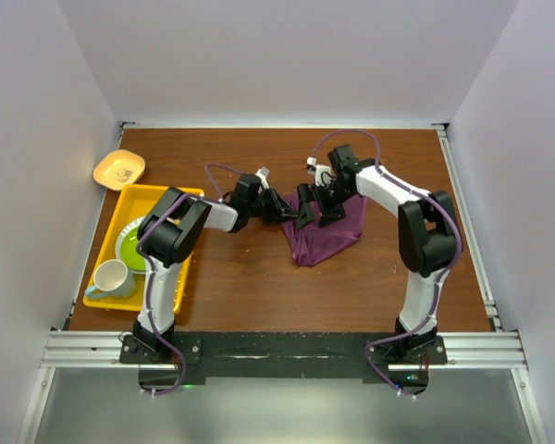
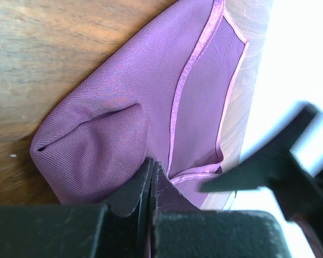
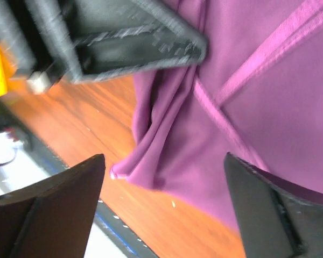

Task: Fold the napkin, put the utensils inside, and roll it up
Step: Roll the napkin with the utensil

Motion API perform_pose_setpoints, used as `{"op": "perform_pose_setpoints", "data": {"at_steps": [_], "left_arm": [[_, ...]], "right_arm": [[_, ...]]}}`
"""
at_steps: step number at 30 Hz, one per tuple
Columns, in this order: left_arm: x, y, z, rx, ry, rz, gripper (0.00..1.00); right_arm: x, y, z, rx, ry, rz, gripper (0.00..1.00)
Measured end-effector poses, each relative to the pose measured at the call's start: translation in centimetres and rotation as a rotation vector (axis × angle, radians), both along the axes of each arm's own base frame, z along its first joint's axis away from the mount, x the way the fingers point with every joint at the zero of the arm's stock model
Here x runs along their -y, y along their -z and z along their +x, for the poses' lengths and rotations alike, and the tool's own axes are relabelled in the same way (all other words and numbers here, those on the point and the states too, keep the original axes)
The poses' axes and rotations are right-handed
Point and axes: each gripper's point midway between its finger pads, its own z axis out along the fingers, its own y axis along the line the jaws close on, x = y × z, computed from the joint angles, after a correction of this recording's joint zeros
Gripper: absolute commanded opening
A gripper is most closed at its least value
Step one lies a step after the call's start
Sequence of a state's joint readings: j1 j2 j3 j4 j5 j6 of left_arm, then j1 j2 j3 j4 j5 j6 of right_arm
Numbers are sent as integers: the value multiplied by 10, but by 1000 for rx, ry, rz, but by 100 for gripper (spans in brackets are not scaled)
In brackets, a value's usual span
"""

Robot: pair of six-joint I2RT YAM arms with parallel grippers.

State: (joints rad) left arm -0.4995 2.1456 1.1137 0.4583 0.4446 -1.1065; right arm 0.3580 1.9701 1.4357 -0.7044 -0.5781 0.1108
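Left wrist view catches the left gripper [image 2: 152, 176] clamped on the napkin [image 2: 107, 123] edge, likely to carry the fold, cloth bunched on the table [image 1: 250, 277], right gripper [image 3: 162, 161] hovering splayed above.

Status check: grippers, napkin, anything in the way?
Left gripper shut on napkin. Right gripper open above it. Napkin bunched, not yet folded flat. No utensils in view.

napkin [image 2: 107, 118] cropped at edges, plate [image 1: 127, 246] half hidden
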Motion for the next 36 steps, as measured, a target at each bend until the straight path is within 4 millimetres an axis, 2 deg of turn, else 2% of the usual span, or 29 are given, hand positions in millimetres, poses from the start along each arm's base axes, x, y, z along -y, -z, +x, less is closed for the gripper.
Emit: {"op": "perform_pose_setpoints", "data": {"at_steps": [3, 5, 10, 14, 17, 20, 25, 30, 31, 36], "left_arm": [[0, 1, 1, -10, -2, 7, 0], [1, 2, 2, -16, -2, 10, 0], [2, 2, 2, -23, 3, 9, 0], [2, 2, 2, -27, 5, 9, 0], [3, 3, 2, -31, 9, 6, 0], [5, 3, 4, -35, 14, -2, 0], [8, 2, 8, -34, 18, -7, 0], [11, 2, 10, -38, 27, -10, 0], [12, 3, 11, -39, 33, -10, 0], [11, 3, 16, -43, 38, -13, 0]], "right_arm": [[-3, -16, -12, 87, -45, -78, 98], [-9, -16, -26, 126, -87, -136, 98], [-13, 18, -63, 220, -208, -353, 96], [-16, 32, -72, 333, -274, -492, 87], [-17, 29, -61, 416, -270, -543, 82], [-13, 29, -50, 457, -248, -579, 70], [-15, 36, -40, 466, -238, -599, 40], [-20, 42, -38, 410, -246, -546, 10], [-18, 42, -36, 392, -235, -529, 6], [-9, 38, -27, 277, -168, -371, 1]]}}
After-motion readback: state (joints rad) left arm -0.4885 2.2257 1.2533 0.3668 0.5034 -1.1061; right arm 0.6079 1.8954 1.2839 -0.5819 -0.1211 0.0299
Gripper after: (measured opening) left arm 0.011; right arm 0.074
